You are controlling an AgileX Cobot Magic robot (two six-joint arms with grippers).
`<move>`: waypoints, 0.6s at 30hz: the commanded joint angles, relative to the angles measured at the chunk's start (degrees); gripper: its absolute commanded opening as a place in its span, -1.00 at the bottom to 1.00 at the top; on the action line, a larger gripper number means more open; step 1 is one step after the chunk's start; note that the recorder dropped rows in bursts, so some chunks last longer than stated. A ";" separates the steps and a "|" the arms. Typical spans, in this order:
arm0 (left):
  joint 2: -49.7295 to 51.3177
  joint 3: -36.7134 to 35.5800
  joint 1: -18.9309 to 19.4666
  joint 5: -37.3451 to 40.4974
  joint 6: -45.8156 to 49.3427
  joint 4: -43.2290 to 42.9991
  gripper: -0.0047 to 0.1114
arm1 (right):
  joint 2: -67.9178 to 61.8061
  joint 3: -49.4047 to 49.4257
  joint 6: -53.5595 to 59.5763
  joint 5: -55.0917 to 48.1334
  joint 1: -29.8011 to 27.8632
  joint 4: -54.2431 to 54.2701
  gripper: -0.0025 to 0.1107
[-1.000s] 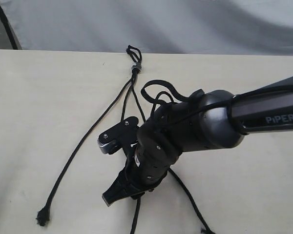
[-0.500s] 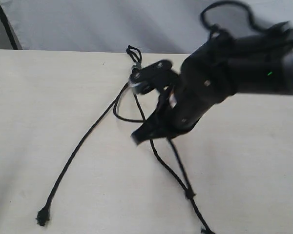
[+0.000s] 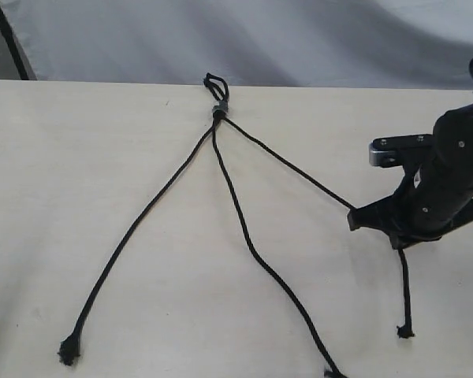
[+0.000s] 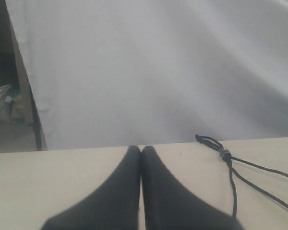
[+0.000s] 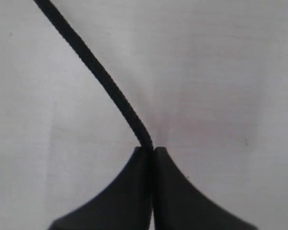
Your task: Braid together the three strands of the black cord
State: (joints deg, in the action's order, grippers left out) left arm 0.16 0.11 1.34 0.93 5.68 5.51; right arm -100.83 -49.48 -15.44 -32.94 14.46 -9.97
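The black cord lies on the pale table, its small loop (image 3: 213,82) and grey band (image 3: 218,109) at the far edge. From the band the left strand (image 3: 142,220) runs to a frayed knot (image 3: 68,350). The middle strand (image 3: 244,228) runs toward the near edge. The right strand (image 3: 292,161) is stretched straight to my right gripper (image 3: 356,217), which is shut on it; its tail (image 3: 404,291) hangs down to a knot. In the right wrist view the strand (image 5: 96,72) enters the closed gripper (image 5: 152,149). My left gripper (image 4: 141,149) is shut and empty, away from the loop (image 4: 209,140).
A grey cloth backdrop (image 3: 260,39) hangs behind the table's far edge. The right arm's body (image 3: 449,169) stands over the table's right side. The left arm does not show in the exterior view.
My right gripper has swung from over the middle of the strands out to the right, pulling one strand with it. That strand now lies straight on the right, apart from the other two.
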 commanded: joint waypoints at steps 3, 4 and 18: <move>-0.16 -0.11 0.10 -0.58 0.01 0.51 -0.91 | -4.74 0.74 -0.38 0.39 1.74 -0.46 -0.96; -0.16 -0.11 0.10 -0.58 0.01 0.51 -0.91 | -4.75 0.74 -0.38 0.89 1.74 -0.46 -0.96; -0.16 -0.11 0.10 -8.47 -15.08 7.45 -0.91 | 9.18 0.74 0.31 6.80 1.74 -0.71 0.01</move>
State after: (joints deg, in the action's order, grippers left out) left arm 0.16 0.11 1.34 -4.97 -6.67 11.83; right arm -97.65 -48.82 -15.44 -29.56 16.12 -10.20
